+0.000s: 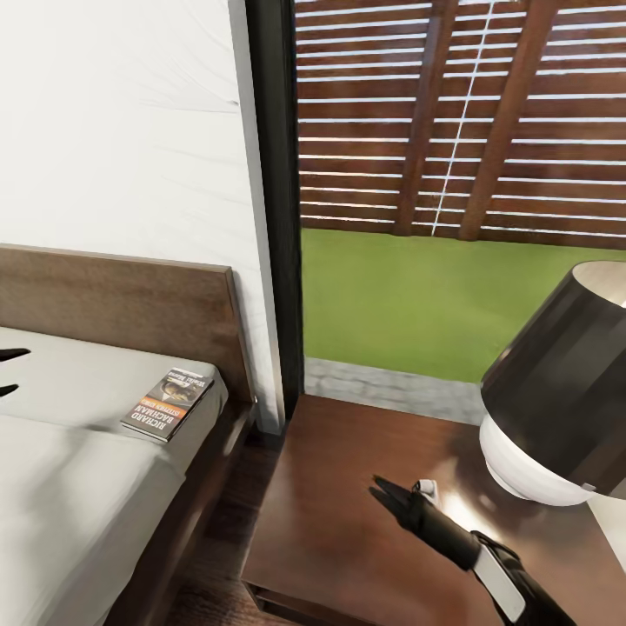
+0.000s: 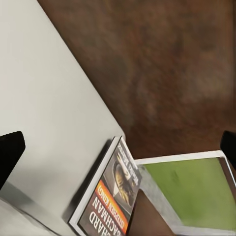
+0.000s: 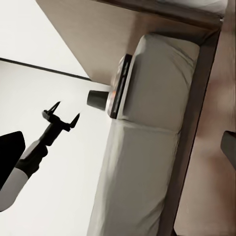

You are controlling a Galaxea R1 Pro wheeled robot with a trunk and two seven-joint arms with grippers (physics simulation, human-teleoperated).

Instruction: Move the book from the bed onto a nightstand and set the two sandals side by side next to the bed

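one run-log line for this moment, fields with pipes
book: flat on bed, near headboard | left gripper: open, short of book | right gripper: over nightstand, empty | lamp: on nightstand

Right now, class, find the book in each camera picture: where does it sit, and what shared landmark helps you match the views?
Head view: the book lies flat on the mattress corner, near the headboard, at left centre.
Left wrist view: it sits at the bottom centre, cover up, cut off by the edge.
Right wrist view: it shows edge-on at the mattress end, upper middle.
Shared landmark: the light-grey mattress.
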